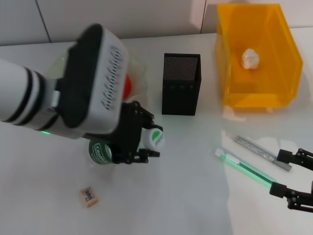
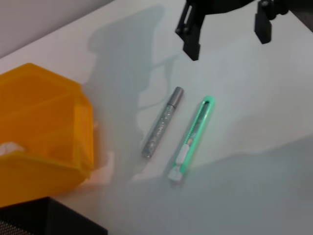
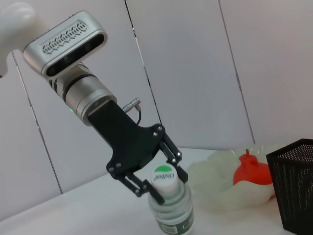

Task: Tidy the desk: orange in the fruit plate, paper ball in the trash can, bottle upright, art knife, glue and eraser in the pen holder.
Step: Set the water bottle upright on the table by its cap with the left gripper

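At the lower left of the head view, the eraser (image 1: 88, 196) is seen lying alone on the white tabletop (image 1: 186, 196). At the lower right edge, the right end effector (image 1: 293, 176) is held wide open and empty, just beside the green art knife (image 1: 244, 168) and the silver glue stick (image 1: 261, 153). Left of centre, the left end effector (image 1: 142, 142) is closed around the cap end of the bottle (image 1: 105, 151). Farther back, the pen holder (image 1: 181, 84) stands at centre, the orange (image 1: 127, 85) is seen in the fruit plate (image 1: 142, 73), and the paper ball (image 1: 250, 58) lies inside the trash can (image 1: 274, 93) at upper right.
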Controlling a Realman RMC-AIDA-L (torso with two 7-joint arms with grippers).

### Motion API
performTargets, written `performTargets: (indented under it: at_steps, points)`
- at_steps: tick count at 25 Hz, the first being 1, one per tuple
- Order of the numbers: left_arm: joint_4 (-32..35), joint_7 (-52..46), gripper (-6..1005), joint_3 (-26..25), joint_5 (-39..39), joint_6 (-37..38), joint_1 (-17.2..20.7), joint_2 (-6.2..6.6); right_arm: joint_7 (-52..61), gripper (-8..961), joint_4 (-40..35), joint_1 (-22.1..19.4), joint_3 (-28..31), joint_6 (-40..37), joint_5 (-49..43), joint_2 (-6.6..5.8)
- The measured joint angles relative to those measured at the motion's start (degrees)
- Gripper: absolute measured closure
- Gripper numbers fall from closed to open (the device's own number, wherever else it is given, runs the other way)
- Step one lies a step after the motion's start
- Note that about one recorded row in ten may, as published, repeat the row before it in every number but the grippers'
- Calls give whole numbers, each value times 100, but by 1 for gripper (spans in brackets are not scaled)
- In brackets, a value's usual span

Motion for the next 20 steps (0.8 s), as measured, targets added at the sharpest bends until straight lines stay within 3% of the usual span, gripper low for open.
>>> performTargets:
  at_steps: [6,12,20]
  points:
    - [122,106,532,-732,-213,32,456,2,51,106,-6,62,0,-4,4,2]
    - [144,312,524,-1576,-954,336,800,27,99,106,-11,124,0,-28,4,2]
    - [50,449,513,-2095,-1476,545,1137,22,125,106,-13,201,0,-76,4,2]
